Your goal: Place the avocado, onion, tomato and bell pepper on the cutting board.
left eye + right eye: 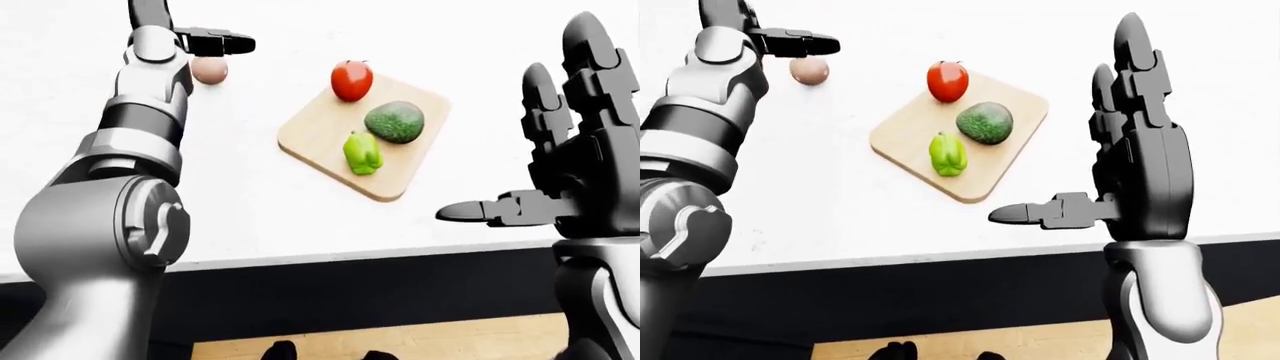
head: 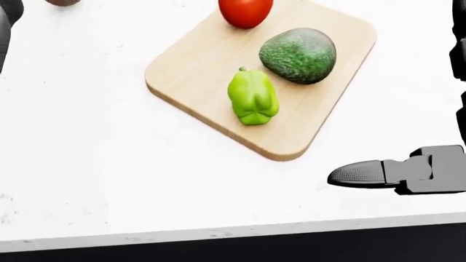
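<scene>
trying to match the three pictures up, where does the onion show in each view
Left-eye view: onion upper left, on the counter just under the left hand.
Right-eye view: onion upper left, off the board.
Head view: only a brown sliver at the top left edge.
Shared landmark: the cutting board, right of the onion.

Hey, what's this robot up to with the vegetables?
It is gathering vegetables onto the wooden cutting board on a white counter. The tomato, avocado and green bell pepper already sit on it. The onion lies off the board, on the counter toward the upper left of the eye views. The left hand is reaching out just above it, fingers open. The right hand is raised, open and empty.
</scene>
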